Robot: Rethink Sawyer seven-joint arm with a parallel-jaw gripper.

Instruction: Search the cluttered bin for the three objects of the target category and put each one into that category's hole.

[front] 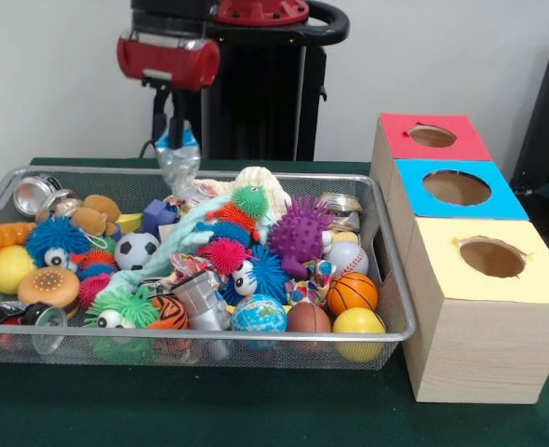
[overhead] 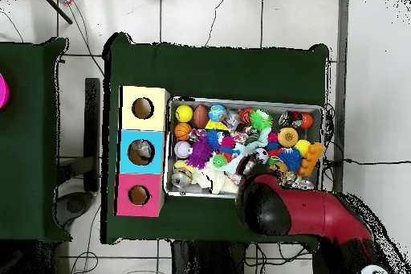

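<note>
The bin [front: 397,279] is a silver wire-mesh basket full of toys; it also shows in the overhead view [overhead: 241,100]. My gripper [front: 175,140] hangs over the bin's far left side, shut on a crumpled clear plastic bottle [front: 180,168] that it holds just above the clutter. In the overhead view the red arm [overhead: 277,206] hides the gripper and the bottle. Three boxes with round holes stand beside the bin: red [front: 461,140], blue [front: 507,191], yellow [front: 535,270]. The blue box's hole [overhead: 141,152] shows something greyish inside.
The bin holds crushed cans [front: 34,194] [front: 203,303], a basketball [front: 352,291], a yellow ball [front: 358,321], a soccer ball [front: 137,250], a purple spiky ball [front: 300,233], a toy burger [front: 48,287] and pale green yarn [front: 177,244]. A green cloth [front: 256,410] covers the table.
</note>
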